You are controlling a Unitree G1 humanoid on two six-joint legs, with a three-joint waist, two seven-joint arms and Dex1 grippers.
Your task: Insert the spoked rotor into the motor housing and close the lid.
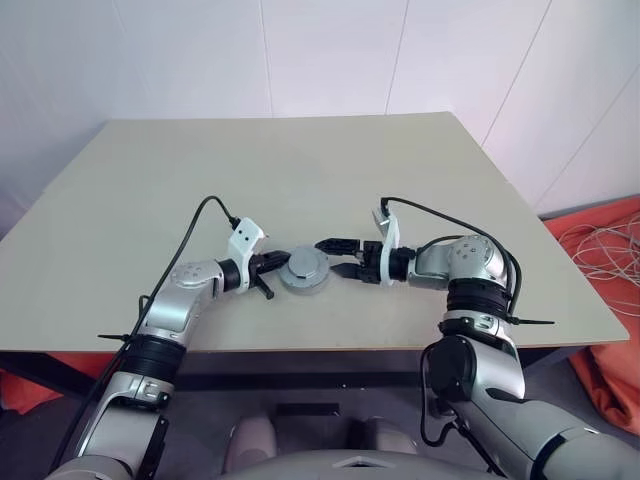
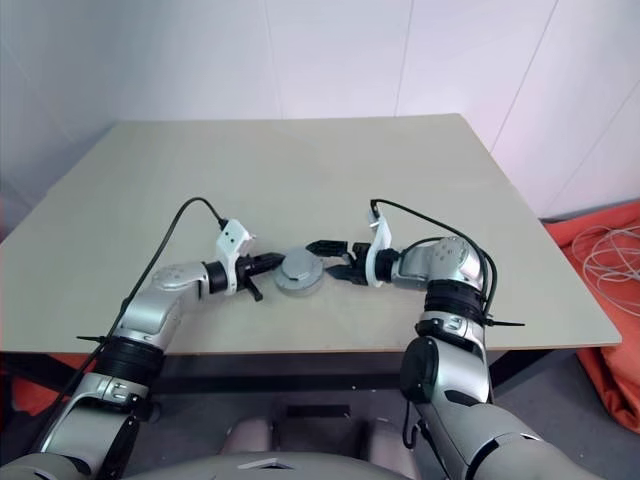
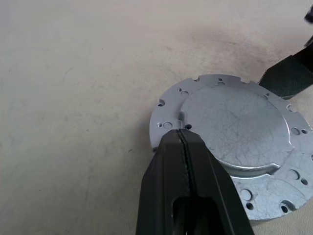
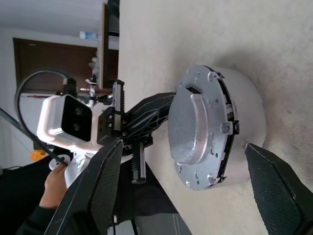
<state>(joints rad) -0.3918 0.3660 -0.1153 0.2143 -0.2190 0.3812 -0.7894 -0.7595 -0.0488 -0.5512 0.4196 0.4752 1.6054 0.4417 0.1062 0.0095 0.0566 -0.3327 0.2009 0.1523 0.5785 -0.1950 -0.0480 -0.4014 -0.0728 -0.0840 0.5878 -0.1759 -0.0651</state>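
Table (image 1: 150,200) bare around motor housing (image 1: 303,271); 2 tools flanking

No words, numbers, labels or signs can be read anywhere in these pictures. The round silver metal part (image 3: 234,147) on the bench (image 1: 300,170) has only small holes on it, with no writing.
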